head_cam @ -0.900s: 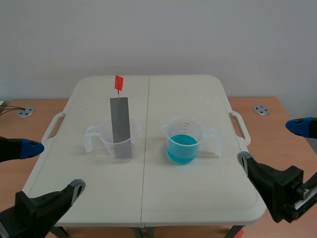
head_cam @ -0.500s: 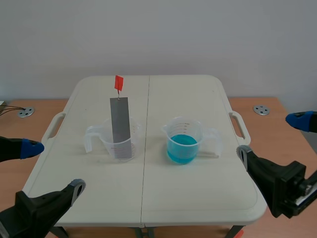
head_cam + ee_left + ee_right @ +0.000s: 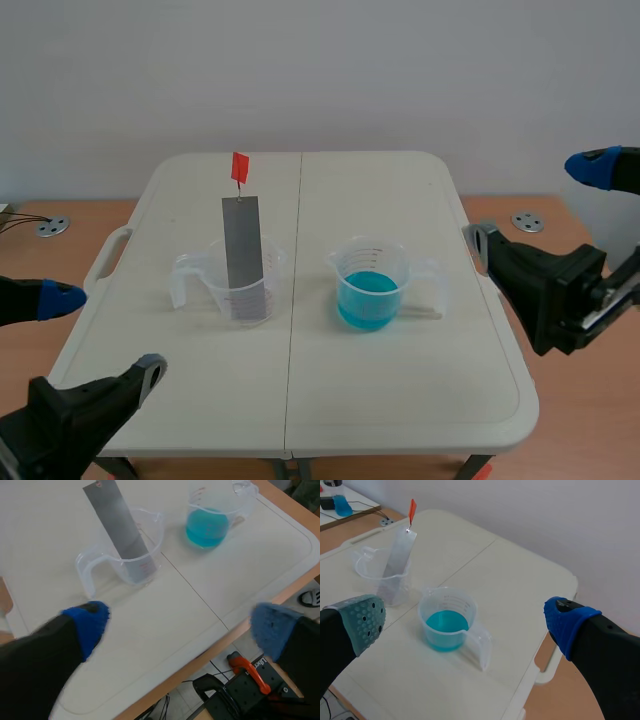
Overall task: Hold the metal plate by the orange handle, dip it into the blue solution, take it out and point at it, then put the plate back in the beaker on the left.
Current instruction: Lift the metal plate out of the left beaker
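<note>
A grey metal plate (image 3: 243,250) with an orange handle (image 3: 240,166) stands tilted in the clear left beaker (image 3: 238,287). To its right sits a clear beaker of blue solution (image 3: 371,284). My left gripper (image 3: 95,335) is open at the table's near left corner, away from both beakers. My right gripper (image 3: 540,205) is open and raised beside the table's right edge. The left wrist view shows the plate (image 3: 116,522), its beaker (image 3: 131,548) and the blue beaker (image 3: 211,516) ahead of the open gripper (image 3: 177,625). The right wrist view has the blue beaker (image 3: 448,620) between and ahead of the fingers of my gripper (image 3: 467,617), the plate (image 3: 396,562) and handle (image 3: 412,510) beyond.
The white folding table (image 3: 300,400) stands on a wooden tabletop, with carry handles at its left (image 3: 108,254) and right (image 3: 486,258) edges. Round metal discs (image 3: 527,221) are set in the wooden tabletop at both sides. A plain wall is behind.
My right arm has lifted and swung up along the table's right edge. The left arm, plate and beakers have stayed where they were.
</note>
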Robot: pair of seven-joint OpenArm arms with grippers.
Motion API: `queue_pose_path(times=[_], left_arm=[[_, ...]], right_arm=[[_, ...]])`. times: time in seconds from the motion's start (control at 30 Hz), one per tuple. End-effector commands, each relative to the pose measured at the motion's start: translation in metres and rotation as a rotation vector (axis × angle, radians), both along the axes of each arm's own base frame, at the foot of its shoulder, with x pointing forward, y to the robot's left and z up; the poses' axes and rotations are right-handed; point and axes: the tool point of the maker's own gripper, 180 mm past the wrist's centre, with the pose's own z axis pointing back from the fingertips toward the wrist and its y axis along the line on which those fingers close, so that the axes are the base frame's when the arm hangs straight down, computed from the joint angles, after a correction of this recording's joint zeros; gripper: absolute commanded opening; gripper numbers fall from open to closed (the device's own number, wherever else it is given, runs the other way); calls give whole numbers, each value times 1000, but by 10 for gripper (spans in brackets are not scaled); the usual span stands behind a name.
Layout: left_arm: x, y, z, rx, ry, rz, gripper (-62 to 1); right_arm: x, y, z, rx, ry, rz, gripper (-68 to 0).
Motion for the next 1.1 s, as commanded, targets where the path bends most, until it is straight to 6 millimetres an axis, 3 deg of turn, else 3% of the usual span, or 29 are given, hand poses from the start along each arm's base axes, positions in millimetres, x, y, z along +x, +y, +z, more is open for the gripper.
queue_pose_path(times=[0.0, 0.03, 0.07, 0.27, 0.43, 0.9, 1.07], left_arm=[[1, -4, 4, -5, -14, -11, -406], [1, -3, 3, 2, -13, -13, -558], [1, -3, 3, 6, -14, -15, -600], [-1, -2, -1, 23, 9, -14, -585], [-18, 4, -22, 95, 98, -20, -585], [-125, 17, -77, 200, 423, -65, -585], [-148, 27, -92, 217, 504, -52, -585]], right_arm=[[5, 2, 12, 32, -40, 0, -12], [7, 4, 14, 38, -45, 5, -12], [8, 7, 15, 40, -45, 12, -12], [20, 27, 15, 39, -29, 57, -12], [34, 42, 10, 77, -1, 92, -12], [81, 85, -11, 157, 66, 133, -12], [94, 108, -13, 173, 81, 174, -12]])
